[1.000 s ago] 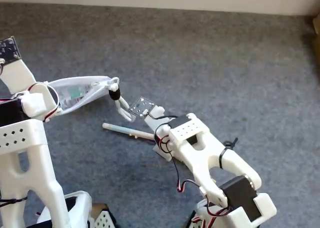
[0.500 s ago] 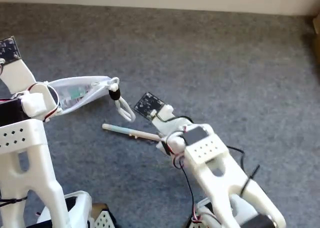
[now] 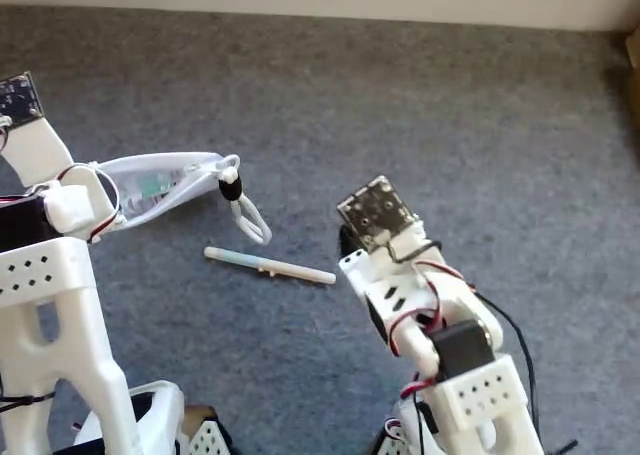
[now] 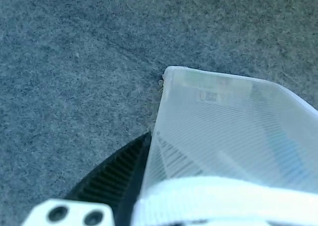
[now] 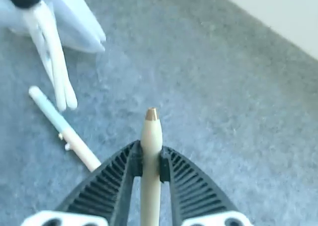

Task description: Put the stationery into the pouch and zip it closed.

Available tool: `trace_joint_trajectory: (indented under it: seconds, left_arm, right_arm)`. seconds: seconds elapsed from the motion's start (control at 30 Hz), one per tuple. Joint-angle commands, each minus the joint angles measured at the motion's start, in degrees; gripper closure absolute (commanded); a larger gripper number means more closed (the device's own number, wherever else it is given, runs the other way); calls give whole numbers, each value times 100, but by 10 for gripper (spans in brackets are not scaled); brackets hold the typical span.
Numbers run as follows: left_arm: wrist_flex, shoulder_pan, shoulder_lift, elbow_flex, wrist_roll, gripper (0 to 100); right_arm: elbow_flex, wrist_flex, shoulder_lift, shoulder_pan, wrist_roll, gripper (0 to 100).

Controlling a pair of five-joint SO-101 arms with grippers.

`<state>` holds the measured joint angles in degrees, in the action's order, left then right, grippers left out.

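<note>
On the grey carpet [image 3: 480, 125], a pale blue-and-white pen [image 3: 270, 266] lies apart from the right gripper [image 5: 150, 154], which is clamped narrowly on a cream brown-tipped pen [image 5: 151, 129]. Nearby, the left gripper [image 4: 141, 156] pinches the translucent white mesh pouch [image 3: 160, 185].

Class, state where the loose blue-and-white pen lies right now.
High view: the pen lies flat on the carpet, just below the pouch's pull loop, left of the right arm.
</note>
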<state>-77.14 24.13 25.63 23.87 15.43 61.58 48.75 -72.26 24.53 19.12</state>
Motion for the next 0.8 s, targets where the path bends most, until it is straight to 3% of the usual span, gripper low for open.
trace_joint_trajectory:
  seconds: [0.0, 0.3, 0.47, 0.77]
  left_arm:
    - [114, -101, -127, 224, 88, 994]
    - [114, -110, -127, 224, 97, 994]
    - [114, -110, -127, 207, 193, 994]
    - [105, -637, -127, 215, 167, 994]
  right_arm:
    - [-110, -101, -418, -84, -176, 994]
    - [-523, -347, -743, 66, -484, 994]
    - [-1314, -734, -787, 708, -492, 994]
    - [-1895, -2738, -760, 1490, -466, 994]
